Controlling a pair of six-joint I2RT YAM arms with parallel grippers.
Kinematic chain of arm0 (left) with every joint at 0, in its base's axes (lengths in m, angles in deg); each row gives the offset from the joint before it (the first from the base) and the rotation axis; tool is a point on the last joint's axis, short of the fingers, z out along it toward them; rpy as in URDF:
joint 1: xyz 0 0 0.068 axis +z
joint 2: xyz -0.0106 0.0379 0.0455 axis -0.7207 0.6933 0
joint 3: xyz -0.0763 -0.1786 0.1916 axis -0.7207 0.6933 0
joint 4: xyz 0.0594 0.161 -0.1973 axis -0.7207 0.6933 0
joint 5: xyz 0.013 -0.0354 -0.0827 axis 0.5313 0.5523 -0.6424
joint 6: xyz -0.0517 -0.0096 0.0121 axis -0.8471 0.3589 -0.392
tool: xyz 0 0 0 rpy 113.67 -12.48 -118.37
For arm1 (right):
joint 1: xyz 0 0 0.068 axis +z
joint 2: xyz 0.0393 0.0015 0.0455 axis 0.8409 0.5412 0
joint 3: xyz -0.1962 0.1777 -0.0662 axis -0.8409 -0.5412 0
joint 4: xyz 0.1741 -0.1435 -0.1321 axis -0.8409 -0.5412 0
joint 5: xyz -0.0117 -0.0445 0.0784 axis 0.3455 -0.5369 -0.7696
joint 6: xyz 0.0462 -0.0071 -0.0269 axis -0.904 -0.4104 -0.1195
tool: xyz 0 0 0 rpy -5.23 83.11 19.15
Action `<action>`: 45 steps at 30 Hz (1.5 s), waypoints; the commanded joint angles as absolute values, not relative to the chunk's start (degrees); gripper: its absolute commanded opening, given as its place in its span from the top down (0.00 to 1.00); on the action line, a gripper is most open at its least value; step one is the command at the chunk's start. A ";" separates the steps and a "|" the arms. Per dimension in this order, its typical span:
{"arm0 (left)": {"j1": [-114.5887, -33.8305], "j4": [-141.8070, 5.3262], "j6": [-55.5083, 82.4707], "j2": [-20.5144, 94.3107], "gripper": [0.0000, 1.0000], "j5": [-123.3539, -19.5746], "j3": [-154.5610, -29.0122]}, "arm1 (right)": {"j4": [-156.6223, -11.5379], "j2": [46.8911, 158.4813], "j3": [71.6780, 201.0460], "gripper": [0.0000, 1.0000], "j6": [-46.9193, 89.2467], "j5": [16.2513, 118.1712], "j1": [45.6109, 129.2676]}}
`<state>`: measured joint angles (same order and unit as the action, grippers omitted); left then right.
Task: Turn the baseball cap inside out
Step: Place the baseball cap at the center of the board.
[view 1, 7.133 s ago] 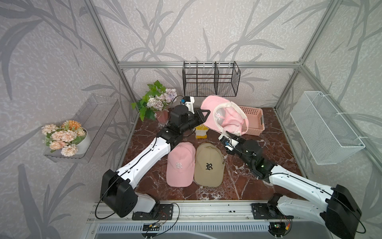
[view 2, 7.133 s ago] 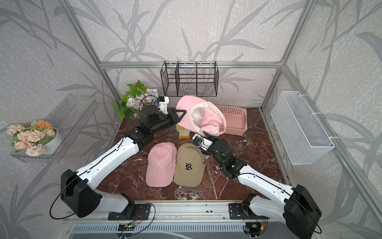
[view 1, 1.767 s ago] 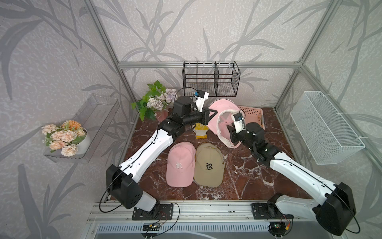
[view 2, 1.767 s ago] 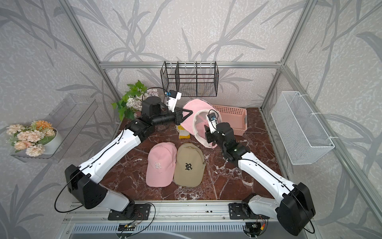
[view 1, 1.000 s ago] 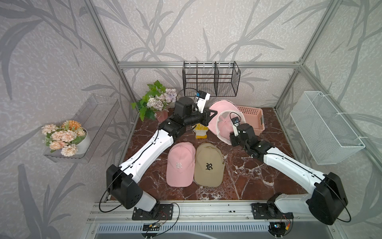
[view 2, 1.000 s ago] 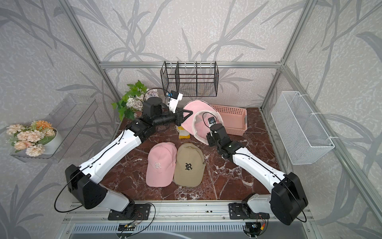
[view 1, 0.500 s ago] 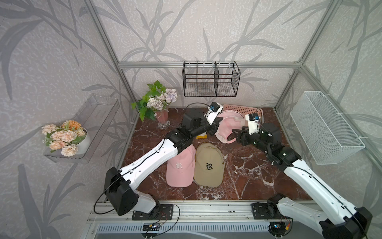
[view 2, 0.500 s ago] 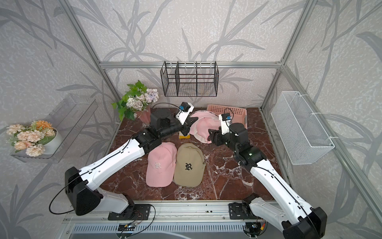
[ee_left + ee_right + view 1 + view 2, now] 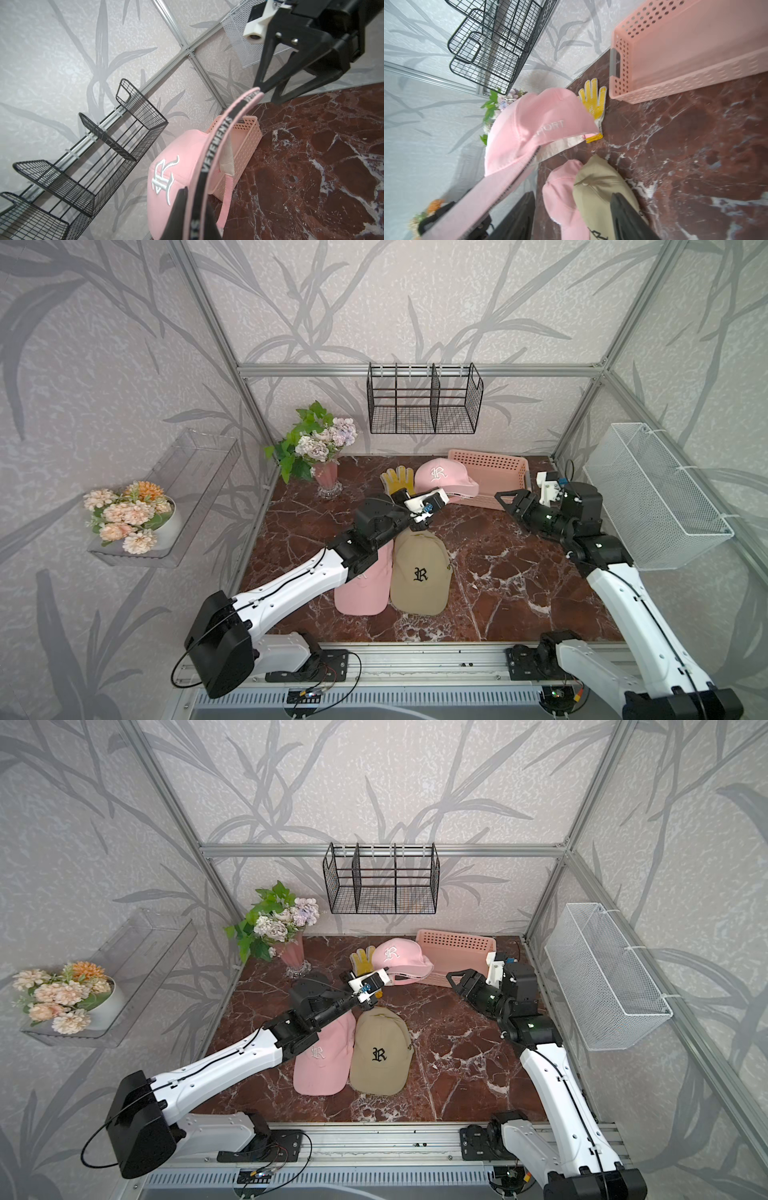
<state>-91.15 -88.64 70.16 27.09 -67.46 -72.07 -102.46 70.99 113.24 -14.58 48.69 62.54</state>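
Left wrist view. Item: pink baseball cap (image 9: 166,164), logo side outward, crown just beside the pink basket (image 9: 247,141), rim stretched away from it. Left tool (image 9: 192,199): clamped shut on the cap's taped inner band (image 9: 216,145). Right tool (image 9: 500,498): jaws apart, empty, at the basket's opposite end from the crown, tips close to the rim's free end. Handling note: probably hold the rim firm, feed the open tool into the crown and push through slowly, lest the fabric slip.

bare marble (image 9: 498,572) right of tan cap (image 9: 419,568), held pink cap (image 9: 440,481), basket (image 9: 490,472) and glove (image 9: 397,481) crowding back
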 commanded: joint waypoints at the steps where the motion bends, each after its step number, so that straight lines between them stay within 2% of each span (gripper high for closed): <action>1: -92.31 -97.75 78.24 26.04 1.00 -68.90 -70.20 | -94.81 71.60 110.88 0.41 -25.34 44.58 62.33; 6: -93.92 -102.40 79.30 26.26 1.00 -68.99 -67.77 | -93.67 72.52 109.91 0.43 -26.82 44.73 62.35; 24: -97.73 -104.77 81.74 29.54 1.00 -68.99 -66.76 | -91.41 74.54 108.84 0.51 -27.61 45.73 62.53; 27: -98.31 -105.29 82.18 29.93 1.00 -68.74 -66.67 | -90.76 75.14 108.56 0.59 -27.81 45.72 62.67; 31: -98.91 -105.54 82.15 30.28 1.00 -69.22 -66.69 | -90.12 75.52 108.21 0.83 -27.81 46.17 62.69; 33: -98.99 -105.53 81.82 30.15 0.95 -69.44 -66.62 | -90.12 75.26 108.04 0.93 -27.61 46.89 62.69; 35: -99.02 -105.28 81.21 29.48 0.81 -69.79 -66.32 | -90.47 74.95 108.04 1.00 -26.91 47.77 62.62; 38: -99.02 -102.55 80.35 27.10 0.60 -71.14 -65.41 | -89.17 74.49 106.94 1.00 -25.30 48.43 62.64; 45: -99.11 -93.58 75.07 15.86 0.31 -76.30 -59.38 | -74.45 71.45 98.85 1.00 -17.13 44.08 62.38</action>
